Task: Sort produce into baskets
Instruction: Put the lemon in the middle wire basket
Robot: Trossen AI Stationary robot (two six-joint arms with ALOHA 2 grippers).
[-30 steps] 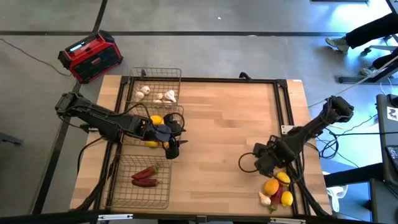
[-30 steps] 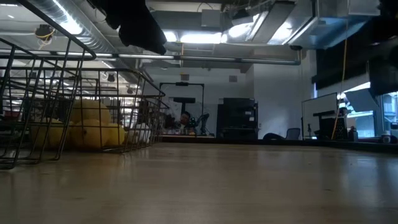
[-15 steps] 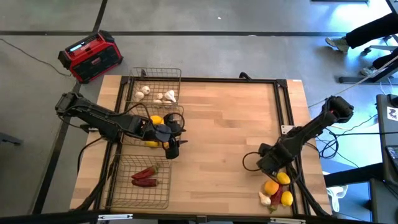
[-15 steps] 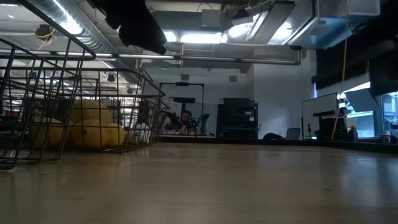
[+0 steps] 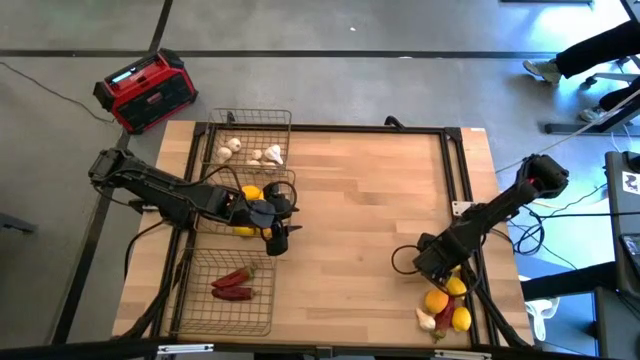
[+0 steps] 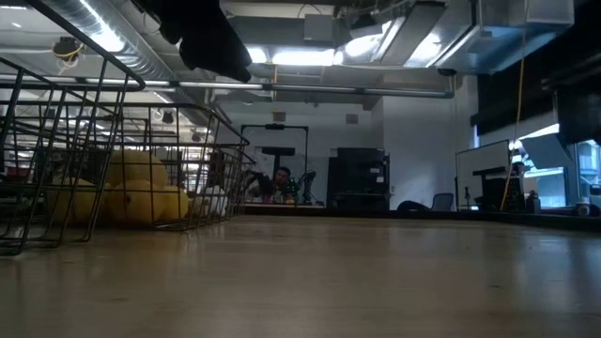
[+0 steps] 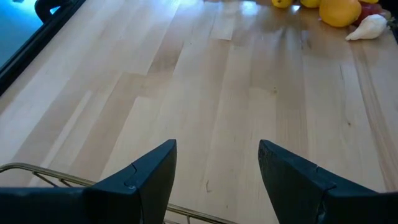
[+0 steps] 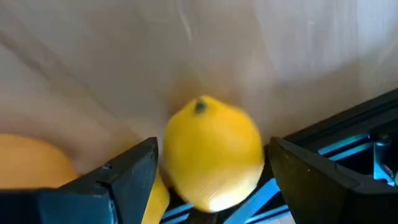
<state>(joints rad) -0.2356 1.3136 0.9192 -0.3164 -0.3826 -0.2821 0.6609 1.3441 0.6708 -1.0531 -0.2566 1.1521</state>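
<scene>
Loose produce lies at the table's near right corner: a lemon (image 5: 456, 287), an orange (image 5: 436, 300), two more lemons, a garlic bulb (image 5: 427, 320) and a red chili (image 5: 442, 324). My right gripper (image 5: 446, 272) hangs open over the first lemon (image 8: 214, 155), pointing steeply down. One finger stands on either side of that lemon, with a narrow gap at each. My left gripper (image 7: 217, 180) is open and empty above the right rim of the middle basket (image 5: 215, 228), which holds lemons (image 5: 250, 194). The far basket (image 5: 252, 128) holds garlic, and the near basket (image 5: 205, 318) holds chilies (image 5: 232, 285).
A red-and-black box (image 5: 146, 90) sits on the floor beyond the far left corner. The middle of the table (image 5: 360, 200) is bare wood. A dark frame rail (image 8: 348, 130) runs close beside the pile at the table's right edge. A person's legs (image 5: 590, 50) show far right.
My right gripper has come down toward the near right corner and tipped more steeply downward, ending over the lemon at the top of the pile. Its fingers have stayed open. The produce has kept its place.
</scene>
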